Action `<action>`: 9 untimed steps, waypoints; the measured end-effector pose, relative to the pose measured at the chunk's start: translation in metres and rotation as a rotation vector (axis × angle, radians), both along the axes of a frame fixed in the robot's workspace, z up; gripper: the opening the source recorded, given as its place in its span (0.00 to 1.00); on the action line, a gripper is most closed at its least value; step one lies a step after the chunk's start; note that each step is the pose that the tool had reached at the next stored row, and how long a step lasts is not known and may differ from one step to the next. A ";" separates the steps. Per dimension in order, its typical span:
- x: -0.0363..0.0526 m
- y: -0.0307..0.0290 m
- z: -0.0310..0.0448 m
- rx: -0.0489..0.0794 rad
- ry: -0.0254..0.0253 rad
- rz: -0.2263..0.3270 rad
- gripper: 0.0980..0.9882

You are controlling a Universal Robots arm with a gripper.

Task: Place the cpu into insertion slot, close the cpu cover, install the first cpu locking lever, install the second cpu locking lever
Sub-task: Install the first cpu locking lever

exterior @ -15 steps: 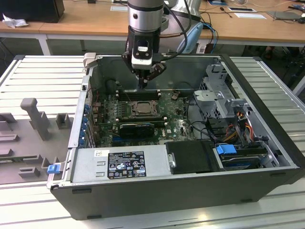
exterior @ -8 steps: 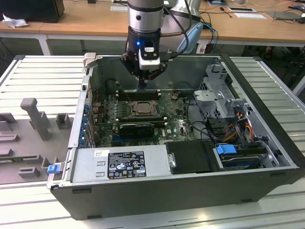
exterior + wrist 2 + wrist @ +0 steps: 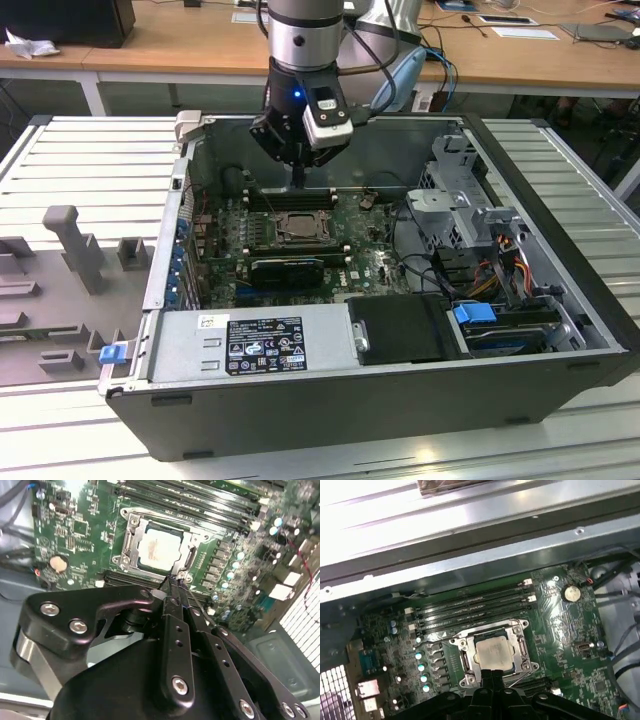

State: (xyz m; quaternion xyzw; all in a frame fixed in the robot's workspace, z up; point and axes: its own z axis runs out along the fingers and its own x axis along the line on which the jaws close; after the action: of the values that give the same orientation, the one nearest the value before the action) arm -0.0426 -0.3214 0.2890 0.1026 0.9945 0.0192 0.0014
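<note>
The cpu (image 3: 159,550) (image 3: 493,652), a pale silvery square, lies in the insertion slot (image 3: 300,226) on the green board inside the open computer case. The cpu cover (image 3: 131,536) (image 3: 521,641), a silvery frame, lies flat around the chip. My gripper (image 3: 298,182) (image 3: 173,582) (image 3: 492,673) hangs several centimetres above the board at one edge of the socket, close to a corner screw. Its slim black fingers (image 3: 176,611) are pressed together and shut, with nothing held between them. Whether the locking levers are latched cannot be told.
Long black memory slots (image 3: 470,607) run beside the socket. A black card (image 3: 287,268) lies on the socket's other side, then the power supply (image 3: 250,345). A drive cage (image 3: 462,200) and cables fill the exterior view's right. The case walls (image 3: 170,250) enclose everything.
</note>
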 end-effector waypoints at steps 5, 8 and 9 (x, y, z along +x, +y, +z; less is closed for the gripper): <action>0.0000 0.0000 -0.0010 -0.007 -0.0031 0.091 0.01; 0.0000 -0.0001 -0.0013 -0.013 -0.0084 0.138 0.01; 0.0001 0.0000 -0.0018 -0.013 -0.0118 0.163 0.01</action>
State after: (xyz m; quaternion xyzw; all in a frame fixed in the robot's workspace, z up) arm -0.0425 -0.3214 0.2873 0.0211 0.9997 0.0133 0.0064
